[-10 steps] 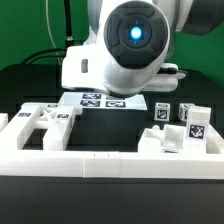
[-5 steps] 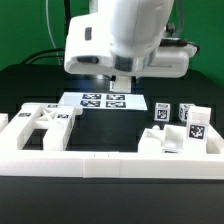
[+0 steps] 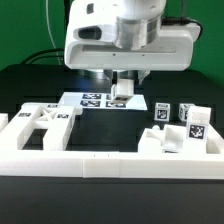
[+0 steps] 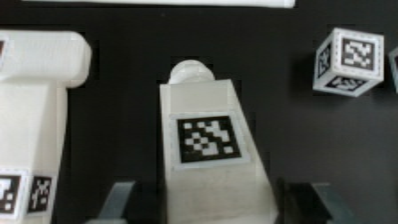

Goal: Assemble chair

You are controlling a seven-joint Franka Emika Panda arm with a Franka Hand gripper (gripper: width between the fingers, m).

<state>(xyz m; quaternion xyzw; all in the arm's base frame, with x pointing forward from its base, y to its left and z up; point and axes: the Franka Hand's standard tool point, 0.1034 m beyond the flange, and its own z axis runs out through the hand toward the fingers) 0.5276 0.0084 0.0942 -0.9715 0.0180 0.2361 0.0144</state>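
Over the black table: gripper (image 3: 121, 82) clamped on one tapered, tagged chair leg (image 4: 210, 130). Other chair pieces (image 3: 45, 120) lie behind the border rail (image 3: 100, 160). Step judged: carrying leg to assembly. Next: align its peg end squarely with the socket.

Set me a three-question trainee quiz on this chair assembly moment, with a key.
1. True or false: the claw grips a tapered white piece bearing a tag.
2. In the exterior view, the small tagged blocks stand: A) at its left, B) at its right, C) directly under the claw.
3. How many tags show on the tapered white piece in the wrist view?
Key: 1 true; 2 B; 3 one.
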